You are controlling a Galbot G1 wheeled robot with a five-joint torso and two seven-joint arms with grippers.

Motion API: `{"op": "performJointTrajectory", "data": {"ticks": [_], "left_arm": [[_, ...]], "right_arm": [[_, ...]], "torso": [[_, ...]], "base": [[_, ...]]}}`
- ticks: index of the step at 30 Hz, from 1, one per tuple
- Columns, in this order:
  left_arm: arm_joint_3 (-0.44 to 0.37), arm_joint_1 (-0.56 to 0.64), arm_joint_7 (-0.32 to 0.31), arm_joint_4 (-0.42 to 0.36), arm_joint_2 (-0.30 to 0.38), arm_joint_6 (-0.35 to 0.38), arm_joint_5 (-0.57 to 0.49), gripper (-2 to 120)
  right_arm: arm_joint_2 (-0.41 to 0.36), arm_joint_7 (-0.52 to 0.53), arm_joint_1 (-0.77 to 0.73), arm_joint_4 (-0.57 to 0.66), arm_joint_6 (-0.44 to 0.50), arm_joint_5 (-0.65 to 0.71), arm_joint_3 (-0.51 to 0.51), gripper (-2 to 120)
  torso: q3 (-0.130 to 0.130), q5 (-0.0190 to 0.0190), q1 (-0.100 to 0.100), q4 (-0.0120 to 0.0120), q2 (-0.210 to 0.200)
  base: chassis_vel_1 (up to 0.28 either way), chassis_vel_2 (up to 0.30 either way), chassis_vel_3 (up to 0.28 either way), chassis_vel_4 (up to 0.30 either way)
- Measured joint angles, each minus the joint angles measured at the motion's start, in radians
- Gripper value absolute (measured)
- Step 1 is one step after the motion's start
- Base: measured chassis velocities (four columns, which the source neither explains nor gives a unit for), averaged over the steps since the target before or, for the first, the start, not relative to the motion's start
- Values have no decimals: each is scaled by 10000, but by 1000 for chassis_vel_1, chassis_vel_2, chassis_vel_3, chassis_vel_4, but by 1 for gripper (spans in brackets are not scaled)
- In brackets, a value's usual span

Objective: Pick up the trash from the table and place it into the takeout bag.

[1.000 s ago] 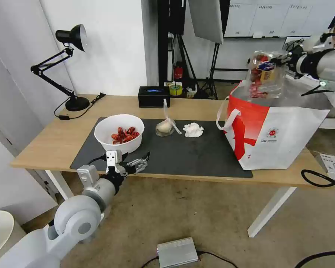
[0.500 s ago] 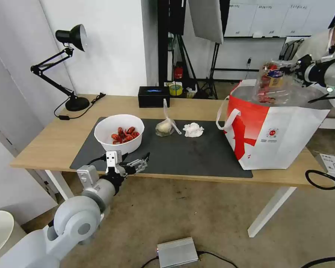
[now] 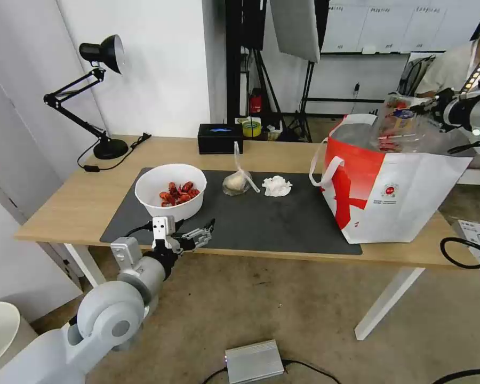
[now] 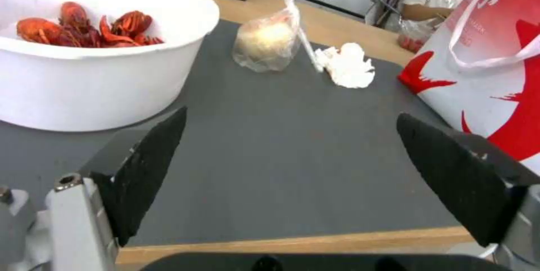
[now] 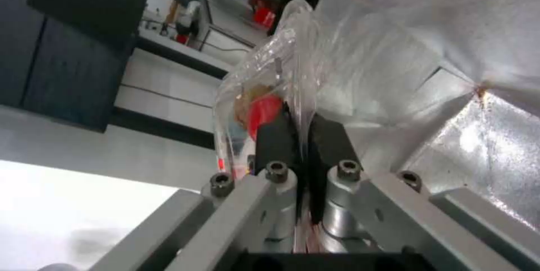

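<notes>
My right gripper (image 3: 431, 108) is shut on the rim of the clear clamshell (image 3: 400, 124), which hangs partly inside the open mouth of the takeout bag (image 3: 389, 186) at the table's right end. In the right wrist view the fingers (image 5: 276, 136) pinch the clamshell (image 5: 270, 89) above the foil lining (image 5: 484, 144). The white bowl of crawfish shells (image 3: 170, 191), the knotted clear bag (image 3: 236, 181) and the crumpled tissue (image 3: 277, 186) lie on the dark mat (image 3: 250, 218). My left gripper (image 3: 197, 234) stands open at the table's front edge, near the bowl (image 4: 84, 60).
A black tissue box (image 3: 220, 138) sits at the table's back edge and a black desk lamp (image 3: 98, 96) at the back left. A grey box (image 3: 253, 361) with a cable lies on the floor in front. A person sits behind the bag at far right.
My right gripper has moved down and to the right with the clamshell, lowering it from above the bag into its mouth. The left arm has not moved.
</notes>
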Motion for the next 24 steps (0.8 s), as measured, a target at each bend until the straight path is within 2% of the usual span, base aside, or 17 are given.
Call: {"op": "performJointTrajectory", "data": {"ticks": [24], "left_arm": [[-329,496,-4,-291,19,-4,44,100]], "right_arm": [[151,-37,430,-413,30,86,-38,0]], "torso": [[0,1,0,0,0]], "base": [[0,0,0,0]]}}
